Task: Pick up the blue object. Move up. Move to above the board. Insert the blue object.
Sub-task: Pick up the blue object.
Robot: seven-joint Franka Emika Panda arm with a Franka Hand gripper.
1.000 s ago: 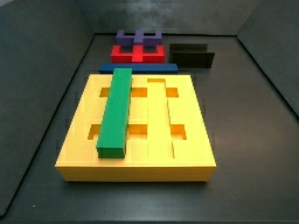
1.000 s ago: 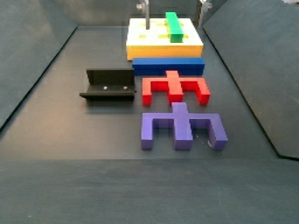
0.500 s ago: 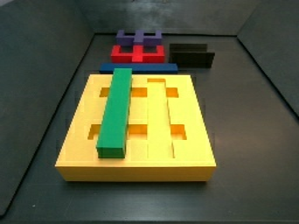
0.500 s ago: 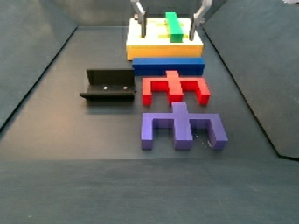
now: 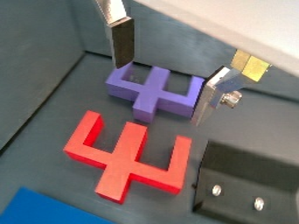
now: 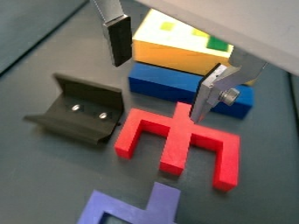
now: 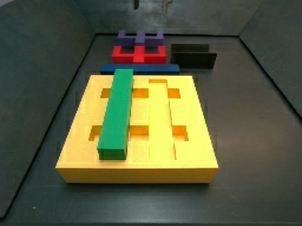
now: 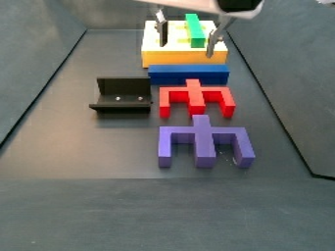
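Observation:
The blue object (image 8: 187,74) is a royal-blue bar lying on the floor against the end of the yellow board (image 8: 177,57). It also shows in a side view (image 7: 138,67) and in a wrist view (image 6: 181,84). The board (image 7: 141,172) carries a green bar (image 7: 118,110) in one groove. My gripper (image 8: 185,34) is open and empty. It hangs in the air over the red forked piece, touching nothing. In a wrist view the gripper (image 6: 163,66) has the blue object beyond its gap.
A red forked piece (image 8: 197,98) lies next to the blue object, then a purple notched block (image 8: 203,142). The dark fixture (image 8: 120,96) stands beside the red piece. Dark walls close in the floor.
The gripper has come down into the side view, over the red piece. No piece has moved.

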